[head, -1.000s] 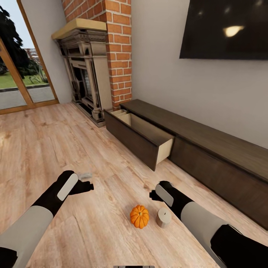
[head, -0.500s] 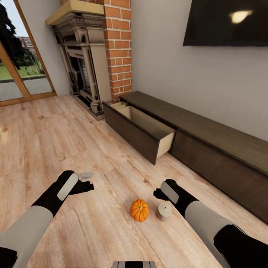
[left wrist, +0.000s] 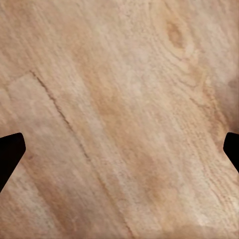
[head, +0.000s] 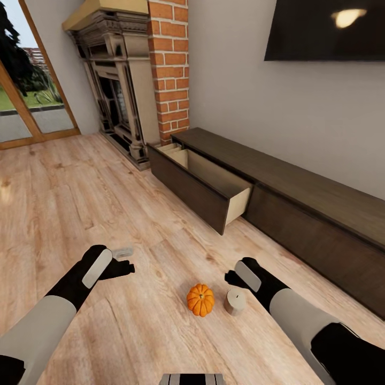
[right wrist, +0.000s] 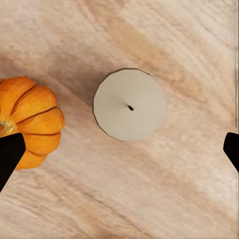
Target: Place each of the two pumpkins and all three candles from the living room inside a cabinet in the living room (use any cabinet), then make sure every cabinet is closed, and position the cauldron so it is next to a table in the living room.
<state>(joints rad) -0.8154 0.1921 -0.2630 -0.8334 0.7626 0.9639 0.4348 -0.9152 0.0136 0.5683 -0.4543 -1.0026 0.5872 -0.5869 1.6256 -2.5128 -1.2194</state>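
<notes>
Right tool (right wrist: 119,149) wide over candle (right wrist: 130,105) beside pumpkin (right wrist: 29,119); left tool (left wrist: 119,149) wide over bare floor (left wrist: 119,99).

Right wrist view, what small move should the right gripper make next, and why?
Probably lower the right gripper straight down onto the short beige cylinder candle. Its fingers are spread wide, the candle stands upright on the wooden floor nearly centred between them, apart from the orange ribbed pumpkin.

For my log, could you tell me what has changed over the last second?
The right gripper has moved nearer the candle, open above it; the camera shifted too. Nothing was grasped. The pumpkin, the open drawer and the left gripper stayed put.
</notes>
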